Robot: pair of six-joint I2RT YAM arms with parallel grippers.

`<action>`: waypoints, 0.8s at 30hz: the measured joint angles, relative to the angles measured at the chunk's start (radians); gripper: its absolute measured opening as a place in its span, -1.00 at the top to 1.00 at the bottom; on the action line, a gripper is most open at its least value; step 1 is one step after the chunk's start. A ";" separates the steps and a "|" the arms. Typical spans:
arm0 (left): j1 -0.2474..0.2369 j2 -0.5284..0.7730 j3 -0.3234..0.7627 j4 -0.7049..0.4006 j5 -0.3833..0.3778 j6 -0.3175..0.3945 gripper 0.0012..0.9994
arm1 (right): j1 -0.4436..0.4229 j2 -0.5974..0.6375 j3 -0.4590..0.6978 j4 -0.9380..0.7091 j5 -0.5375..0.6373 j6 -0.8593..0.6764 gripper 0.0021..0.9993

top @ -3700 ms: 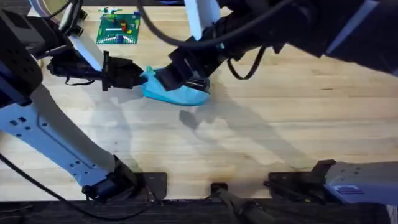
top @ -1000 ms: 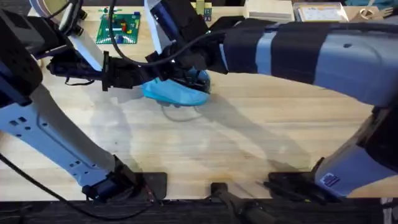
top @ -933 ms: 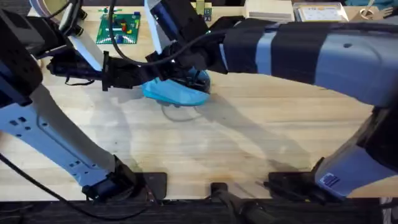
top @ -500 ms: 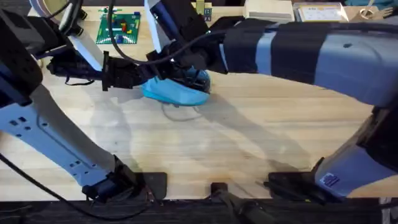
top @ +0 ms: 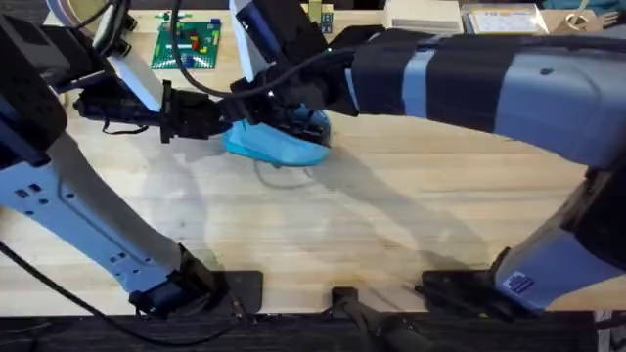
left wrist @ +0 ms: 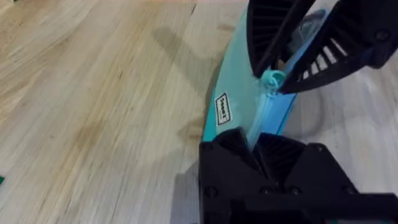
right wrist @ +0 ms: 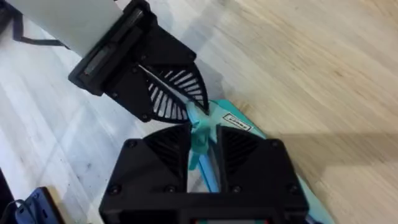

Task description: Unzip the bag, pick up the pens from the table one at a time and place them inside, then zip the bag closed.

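Overhead: I see the bag (top: 279, 146) lying on the table (top: 411, 235) at about 11 o'clock from centre, light blue, long axis running roughly 9 to 3. My left claw (top: 223, 123) comes in from 9 o'clock and meets the bag's left end; my right claw (top: 262, 106) reaches across from the 3 o'clock side and drops on that same end, so both sit nearly touching each other. A green baseplate (top: 187, 44) sits further toward 12, well apart. I can't make out any pens on the wood.

Left wrist: left claw (left wrist: 256, 147) is closed on the bag's end fabric beside the zip track. The zip pull (left wrist: 272, 79) sits pinched in the right claw (left wrist: 277, 78) opposite.

Right wrist: right claw (right wrist: 200, 139) clamped on the pull, left claw (right wrist: 189, 112) facing it.

Risks, imo: pull is small, could slip out if I drag off-axis; thin fabric may tear loose from the left grip, so the bag slides w/ the slider; claws could collide.

Surface: pale butcher-block, smooth. Boxes and clutter line the 12 o'clock edge.
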 joint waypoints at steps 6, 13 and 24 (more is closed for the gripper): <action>0.000 0.000 0.000 0.000 0.000 0.000 0.92 | 0.000 0.000 0.000 0.000 0.000 0.007 0.28; 0.000 0.000 0.000 0.000 0.000 0.000 0.92 | 0.000 0.014 0.000 0.004 0.000 0.010 0.30; 0.000 0.000 0.000 0.000 -0.001 0.000 0.92 | 0.000 0.024 0.000 0.012 0.000 0.010 0.58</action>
